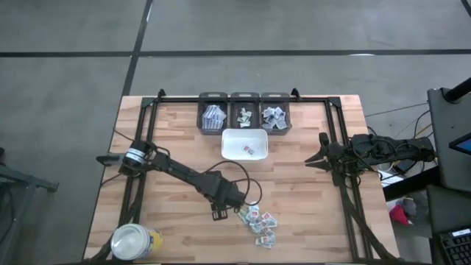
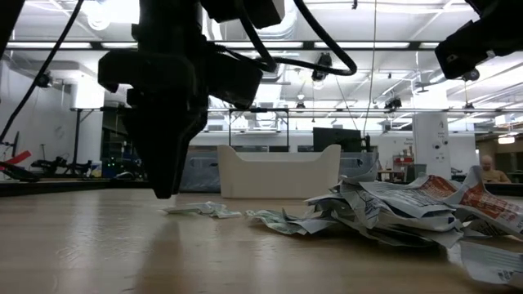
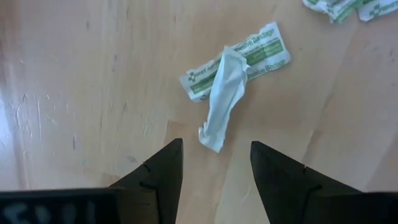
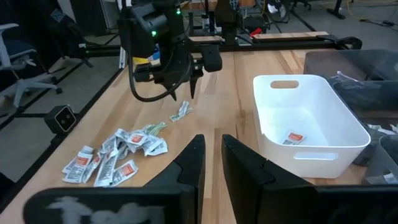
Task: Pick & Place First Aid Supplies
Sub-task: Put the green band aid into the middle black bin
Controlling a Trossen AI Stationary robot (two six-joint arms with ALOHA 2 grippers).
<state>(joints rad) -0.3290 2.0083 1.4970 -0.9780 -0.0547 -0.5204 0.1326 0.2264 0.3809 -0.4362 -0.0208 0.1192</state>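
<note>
Several first aid supplies lie in a loose pile [image 1: 259, 221] flat on the wood near the table's front edge. One green-printed packet [image 3: 261, 53] lies apart to the pile's left, with a crumpled white packet [image 3: 222, 99] lying across it. My left gripper [image 3: 214, 158] hangs open just above the table [image 1: 219, 213], pointing down, its fingers short of these two packets and touching neither. One red-printed packet [image 1: 249, 151] lies in the white tray [image 1: 228, 140]. My right gripper [image 4: 211, 152] waits at the table's right side, its fingers a narrow gap apart with nothing between them.
Three black bins [image 1: 244, 110] holding more packets stand along the far edge behind the tray. A white-lidded yellow jar [image 1: 136, 241] sits at the front left corner. A black frame [image 1: 147, 103] runs along the table's far, left and right sides.
</note>
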